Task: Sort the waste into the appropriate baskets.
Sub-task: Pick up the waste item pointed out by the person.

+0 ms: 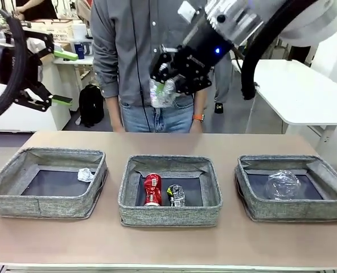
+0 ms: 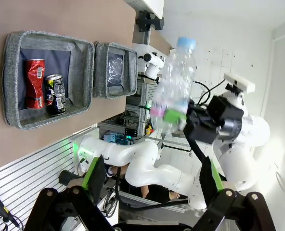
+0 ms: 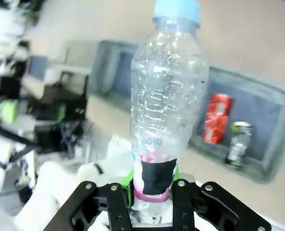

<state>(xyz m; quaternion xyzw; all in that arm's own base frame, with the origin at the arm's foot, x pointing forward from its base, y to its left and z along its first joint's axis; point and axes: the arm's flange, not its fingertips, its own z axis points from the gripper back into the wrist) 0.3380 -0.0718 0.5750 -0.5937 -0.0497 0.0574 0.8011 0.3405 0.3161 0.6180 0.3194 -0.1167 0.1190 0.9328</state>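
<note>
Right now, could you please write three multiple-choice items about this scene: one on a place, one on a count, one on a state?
1. Where is the paper ball?
A. left basket
B. middle basket
C. right basket

2. How many cans lie in the middle basket?
A. one
B. two
C. three

3. What is the right gripper doing?
A. hanging open
B. holding the bottle
C. holding the cup

Answers: 1 A, the ball lies in the left basket. 2 B, the red can and the dark can. 3 B, its fingers clamp the bottle above the table.
</note>
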